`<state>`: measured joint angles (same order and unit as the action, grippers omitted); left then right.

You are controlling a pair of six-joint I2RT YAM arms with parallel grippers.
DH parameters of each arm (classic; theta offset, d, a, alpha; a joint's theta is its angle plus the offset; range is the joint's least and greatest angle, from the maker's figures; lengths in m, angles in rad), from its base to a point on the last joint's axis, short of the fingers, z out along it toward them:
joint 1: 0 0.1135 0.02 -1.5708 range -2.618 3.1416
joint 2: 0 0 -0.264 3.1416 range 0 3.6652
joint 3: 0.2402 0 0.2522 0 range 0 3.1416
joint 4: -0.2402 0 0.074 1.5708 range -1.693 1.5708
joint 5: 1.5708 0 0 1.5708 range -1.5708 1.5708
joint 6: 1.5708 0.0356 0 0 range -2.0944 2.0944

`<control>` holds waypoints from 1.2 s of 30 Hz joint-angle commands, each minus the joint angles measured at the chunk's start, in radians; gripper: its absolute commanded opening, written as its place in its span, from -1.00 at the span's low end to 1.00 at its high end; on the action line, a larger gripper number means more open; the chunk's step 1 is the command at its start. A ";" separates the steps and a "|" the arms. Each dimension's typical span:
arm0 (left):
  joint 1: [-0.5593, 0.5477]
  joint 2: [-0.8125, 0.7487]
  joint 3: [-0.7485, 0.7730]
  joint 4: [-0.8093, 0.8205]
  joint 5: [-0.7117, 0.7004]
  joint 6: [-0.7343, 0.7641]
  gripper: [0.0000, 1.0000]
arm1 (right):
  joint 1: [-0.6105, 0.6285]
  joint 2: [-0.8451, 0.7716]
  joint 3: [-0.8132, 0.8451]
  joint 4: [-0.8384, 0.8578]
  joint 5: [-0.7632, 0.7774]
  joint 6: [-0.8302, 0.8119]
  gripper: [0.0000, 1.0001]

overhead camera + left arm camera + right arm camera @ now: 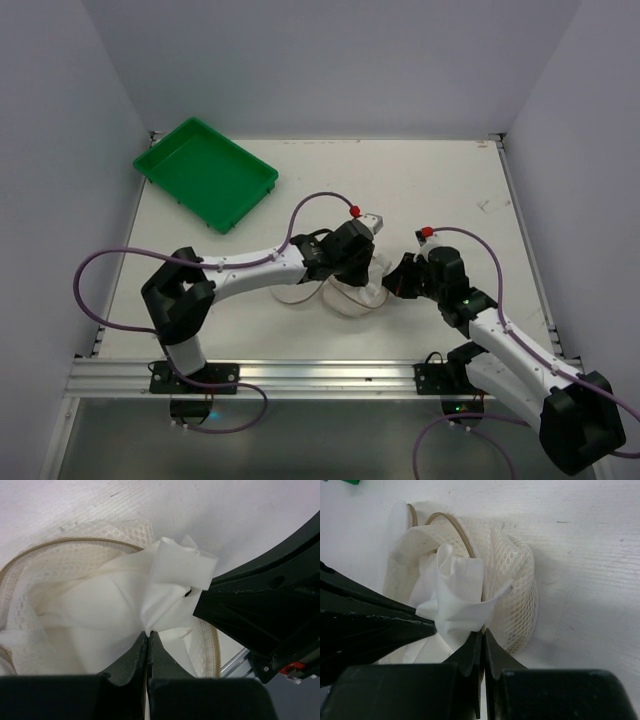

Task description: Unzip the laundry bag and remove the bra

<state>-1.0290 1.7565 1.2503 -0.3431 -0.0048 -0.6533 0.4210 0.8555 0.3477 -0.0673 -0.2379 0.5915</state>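
Where the two arms meet, top view: laundry bag (345, 295) lies on the table (450, 190), a pale crumpled heap.
left gripper (368, 272): over the bag, tips down into it; jaw gap cannot be told from above.
right gripper (400, 282): at the bag's right edge, pointing into it.
green tray (205, 172): well apart from the bag, far and to its left.
left wrist view, bag (60, 580): mesh wall, tan zip (75, 540) curving round the open rim.
white cloth (170, 585): bunched up out of the bag; whether it is the bra cannot be told.
left gripper (148, 636): jaws narrow, pinching the cloth's lower fold.
right gripper (194, 597): tip nipping the bag's rim at its right.
right wrist view, bag (512, 590): mesh side bulging, zip (462, 540) at its top.
right gripper (481, 634): jaws nearly together on the bag's zipped rim.
left gripper (434, 624): holds the cloth at the bag's left.
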 commanded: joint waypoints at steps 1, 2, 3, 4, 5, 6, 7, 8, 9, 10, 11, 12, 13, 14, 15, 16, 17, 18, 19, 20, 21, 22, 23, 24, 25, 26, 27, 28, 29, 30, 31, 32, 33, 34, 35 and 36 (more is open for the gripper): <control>-0.005 -0.074 0.069 -0.045 -0.073 0.037 -1.00 | 0.004 -0.009 0.027 0.018 -0.005 0.011 -1.00; -0.003 -0.100 0.073 -0.048 -0.090 0.041 -1.00 | 0.004 -0.007 0.021 0.020 0.000 0.013 -1.00; -0.003 -0.156 0.077 -0.050 -0.133 0.043 -1.00 | 0.004 -0.007 0.013 0.029 0.003 0.013 -1.00; -0.002 -0.185 0.078 -0.047 -0.152 0.043 -1.00 | 0.004 -0.004 -0.004 0.032 0.006 0.016 -1.00; 0.001 -0.218 0.080 -0.040 -0.170 0.047 -1.00 | 0.004 -0.003 -0.010 0.037 0.005 0.021 -1.00; 0.004 -0.271 0.092 -0.042 -0.207 0.053 -1.00 | 0.002 0.000 -0.019 0.040 0.008 0.027 -1.00; 0.007 -0.294 0.101 -0.045 -0.224 0.058 -1.00 | 0.004 0.002 -0.022 0.041 0.015 0.028 -1.00; 0.013 -0.320 0.119 -0.045 -0.256 0.063 -1.00 | 0.004 0.008 -0.024 0.041 0.020 0.030 -1.00; 0.018 -0.365 0.129 -0.042 -0.261 0.073 -1.00 | 0.004 0.010 -0.026 0.041 0.029 0.033 -1.00; 0.024 -0.388 0.135 -0.030 -0.262 0.078 -1.00 | 0.004 0.014 -0.026 0.040 0.032 0.034 -1.00; 0.039 -0.409 0.141 -0.017 -0.262 0.083 -1.00 | 0.002 0.016 -0.026 0.038 0.038 0.034 -1.00; 0.047 -0.451 0.152 0.015 -0.264 0.090 -1.00 | 0.004 0.020 -0.024 0.037 0.040 0.031 -1.00; 0.055 -0.466 0.156 0.033 -0.265 0.093 -1.00 | 0.004 0.020 -0.023 0.034 0.040 0.027 -1.00; 0.069 -0.483 0.170 0.068 -0.279 0.093 -1.00 | 0.004 0.023 -0.021 0.031 0.040 0.025 -1.00; 0.072 -0.515 0.170 0.090 -0.291 0.078 -1.00 | 0.004 0.022 -0.019 0.024 0.041 0.018 -1.00; 0.089 -0.529 0.167 0.117 -0.299 0.064 -1.00 | 0.005 0.022 -0.018 0.018 0.046 0.014 -1.00; 0.099 -0.551 0.164 0.163 -0.310 0.054 -1.00 | 0.004 0.020 -0.016 0.014 0.049 0.013 -1.00; 0.113 -0.558 0.169 0.177 -0.320 0.043 -1.00 | 0.004 0.017 -0.013 0.003 0.052 0.008 -1.00; 0.128 -0.560 0.178 0.188 -0.328 0.046 -1.00 | 0.004 0.011 -0.012 -0.002 0.054 0.005 -1.00; 0.167 -0.555 0.222 0.173 -0.333 0.052 -1.00 | 0.004 0.007 -0.013 -0.005 0.055 0.005 -1.00; 0.188 -0.534 0.260 0.150 -0.342 0.072 -1.00 | 0.004 0.004 -0.013 -0.011 0.054 0.002 -1.00; 0.213 -0.520 0.299 0.119 -0.353 0.081 -1.00 | 0.004 -0.004 -0.013 -0.014 0.052 0.001 -1.00; 0.262 -0.506 0.363 0.083 -0.360 0.098 -1.00 | 0.004 -0.009 -0.015 -0.015 0.052 0.001 -1.00; 0.286 -0.485 0.394 0.070 -0.365 0.134 -1.00 | 0.002 -0.010 -0.018 -0.019 0.049 -0.001 -1.00; 0.340 -0.474 0.421 0.055 -0.371 0.151 -1.00 | 0.004 -0.013 -0.018 -0.017 0.048 -0.002 -1.00; 0.368 -0.448 0.479 0.021 -0.379 0.170 -1.00 | 0.004 -0.015 -0.018 -0.022 0.042 -0.002 -1.00; 0.397 -0.433 0.513 0.001 -0.377 0.191 -1.00 | 0.004 -0.015 -0.013 -0.025 0.023 -0.002 -1.00; 0.453 -0.417 0.538 -0.019 -0.374 0.199 -1.00 | 0.004 -0.015 -0.012 -0.025 0.012 -0.002 -1.00; 0.480 -0.393 0.581 -0.045 -0.374 0.211 -1.00 | 0.004 -0.019 -0.009 -0.023 0.005 -0.001 -1.00; 0.501 -0.378 0.600 -0.059 -0.386 0.233 -1.00 | 0.004 -0.018 -0.004 -0.025 -0.001 -0.001 -1.00; 0.541 -0.367 0.613 -0.071 -0.405 0.244 -1.00 | 0.002 -0.021 0.000 -0.026 -0.011 -0.002 -1.00; 0.564 -0.348 0.629 -0.079 -0.415 0.256 -1.00 | 0.004 -0.024 0.004 -0.028 -0.012 -0.002 -1.00; 0.589 -0.341 0.632 -0.080 -0.413 0.268 -1.00 | 0.004 -0.026 0.010 -0.029 -0.014 -0.004 -1.00; 0.643 -0.322 0.633 -0.077 -0.405 0.270 -1.00 | 0.004 -0.027 0.011 -0.029 -0.012 -0.005 -1.00; 0.673 -0.313 0.633 -0.079 -0.388 0.268 -1.00 | 0.004 -0.027 0.013 -0.029 -0.012 -0.009 -1.00; 0.696 -0.302 0.633 -0.080 -0.382 0.261 -1.00 | 0.004 -0.023 0.017 -0.032 -0.012 -0.016 -1.00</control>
<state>-0.4065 1.4223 1.8484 -0.3897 -0.3737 -0.4393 0.4210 0.8417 0.3302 -0.0952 -0.2276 0.6006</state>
